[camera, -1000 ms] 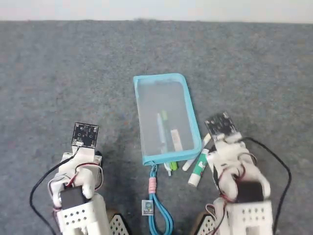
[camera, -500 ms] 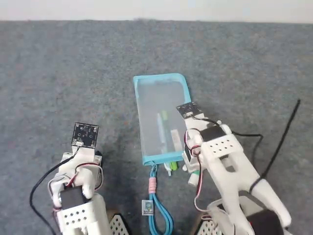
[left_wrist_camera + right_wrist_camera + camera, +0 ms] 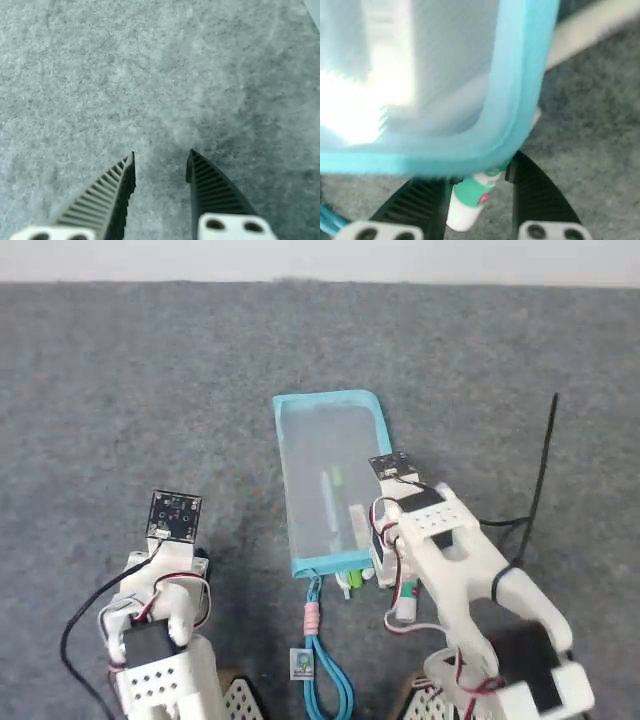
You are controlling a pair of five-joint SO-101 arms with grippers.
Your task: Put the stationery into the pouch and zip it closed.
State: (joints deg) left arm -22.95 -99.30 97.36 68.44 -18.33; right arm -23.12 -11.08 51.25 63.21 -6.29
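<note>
Straddling the green-and-white marker [image 3: 469,202] at a corner of the pouch [image 3: 330,398], the right gripper [image 3: 479,172] is holding its fingers apart, seemingly not clamping. The left gripper [image 3: 161,154] is hovering over carpet [image 3: 150,75], fingers narrowly parted.

Turquoise-edged translucent pouch [image 3: 335,455]; green-and-white marker [image 3: 467,205]; speckled grey mat [image 3: 150,370].

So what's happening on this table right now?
The right gripper is down at the open end of the blue pouch, its fingers either side of a green-and-white marker lying by that corner. Pens already lie inside; the pouch is not yet zipped. The left gripper sits open over bare carpet, holding nothing.
</note>
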